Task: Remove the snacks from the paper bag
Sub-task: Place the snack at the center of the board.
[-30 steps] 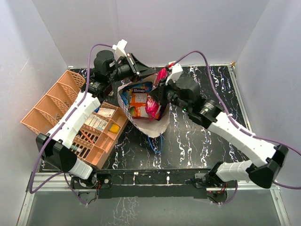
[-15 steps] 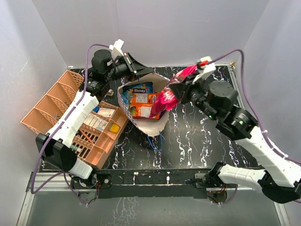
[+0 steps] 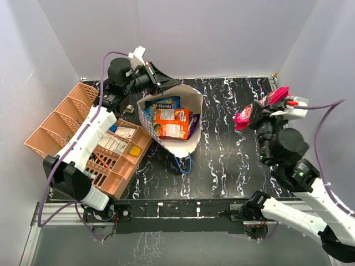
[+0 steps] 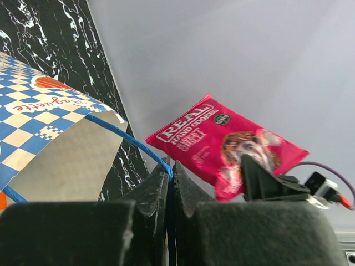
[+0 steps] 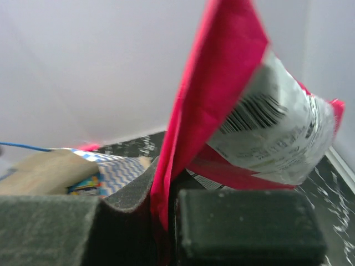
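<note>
The cream paper bag [image 3: 176, 145] with a blue chequered band lies open at the table's middle; an orange packet [image 3: 171, 122], a blue packet [image 3: 162, 104] and a purple one [image 3: 193, 123] show inside. My left gripper [image 3: 162, 81] is shut on the bag's blue cord handle [image 4: 136, 145] at the far rim, holding the mouth up. My right gripper [image 3: 260, 111] is shut on a magenta snack packet [image 3: 252, 112], held in the air over the table's right side, apart from the bag. The packet also shows in the left wrist view [image 4: 222, 144] and the right wrist view [image 5: 222, 94].
A peach latticed basket [image 3: 66, 119] with bottles and tubes stands at the left, touching the bag's side. White walls close the back and sides. The black marbled table [image 3: 233, 160] lies bare to the right of the bag.
My right gripper lifted the magenta packet out of the bag and carried it right, over the table's right side. The left gripper kept its hold on the handle.
</note>
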`<state>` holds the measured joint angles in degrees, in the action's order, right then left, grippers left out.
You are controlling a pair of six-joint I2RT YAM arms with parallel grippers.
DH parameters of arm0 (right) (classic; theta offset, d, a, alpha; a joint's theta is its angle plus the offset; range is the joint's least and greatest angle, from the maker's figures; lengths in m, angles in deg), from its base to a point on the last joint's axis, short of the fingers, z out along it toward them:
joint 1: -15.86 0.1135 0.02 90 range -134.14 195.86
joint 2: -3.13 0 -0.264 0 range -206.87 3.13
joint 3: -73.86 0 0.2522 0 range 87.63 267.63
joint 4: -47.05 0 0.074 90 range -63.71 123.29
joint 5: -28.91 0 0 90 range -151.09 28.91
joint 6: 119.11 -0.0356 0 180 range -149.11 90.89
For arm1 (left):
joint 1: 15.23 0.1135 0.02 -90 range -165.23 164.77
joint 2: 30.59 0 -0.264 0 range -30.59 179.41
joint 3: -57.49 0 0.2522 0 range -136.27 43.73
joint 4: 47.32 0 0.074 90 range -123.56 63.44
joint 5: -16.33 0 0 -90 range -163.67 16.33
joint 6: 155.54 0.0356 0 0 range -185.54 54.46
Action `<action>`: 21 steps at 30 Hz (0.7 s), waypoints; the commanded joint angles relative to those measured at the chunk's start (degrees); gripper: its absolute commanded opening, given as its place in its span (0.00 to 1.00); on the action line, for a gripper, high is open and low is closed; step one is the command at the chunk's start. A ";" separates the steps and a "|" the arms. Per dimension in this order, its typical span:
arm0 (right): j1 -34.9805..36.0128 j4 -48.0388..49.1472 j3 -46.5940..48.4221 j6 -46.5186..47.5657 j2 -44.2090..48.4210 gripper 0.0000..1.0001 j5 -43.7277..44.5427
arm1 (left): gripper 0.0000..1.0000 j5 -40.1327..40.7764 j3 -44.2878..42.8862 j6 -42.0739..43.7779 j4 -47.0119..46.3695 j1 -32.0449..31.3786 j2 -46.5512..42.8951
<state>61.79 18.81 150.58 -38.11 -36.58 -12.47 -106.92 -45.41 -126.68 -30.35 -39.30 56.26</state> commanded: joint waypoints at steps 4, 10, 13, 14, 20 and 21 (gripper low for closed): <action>-0.39 9.53 -14.04 -9.63 -4.49 0.07 19.25 | 0.00 -2.35 -1.84 -0.80 -2.32 0.52 0.27; -14.58 13.52 -14.78 -18.19 -14.13 0.07 4.65 | 0.00 -2.68 -2.53 -1.21 -1.32 0.52 0.58; -26.45 17.18 -12.58 -23.36 -21.44 0.07 -8.58 | 0.00 -2.44 -2.74 -1.26 -1.14 0.52 0.67; -29.01 18.78 -10.86 -24.19 -24.37 0.07 -12.02 | 0.00 -2.39 -2.94 -1.24 -0.90 0.52 0.87; -41.44 22.30 3.67 -30.87 -46.22 0.07 -24.62 | 0.00 -2.25 -4.46 -1.51 0.30 0.52 2.11; -44.08 22.04 6.37 -32.31 -49.14 0.07 -26.19 | 0.00 -2.30 -4.66 -1.51 0.56 0.52 2.32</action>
<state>24.51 32.51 146.30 -62.83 -77.93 -28.04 -107.58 -46.88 -127.60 -29.98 -38.95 58.65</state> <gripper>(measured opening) 0.077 0.017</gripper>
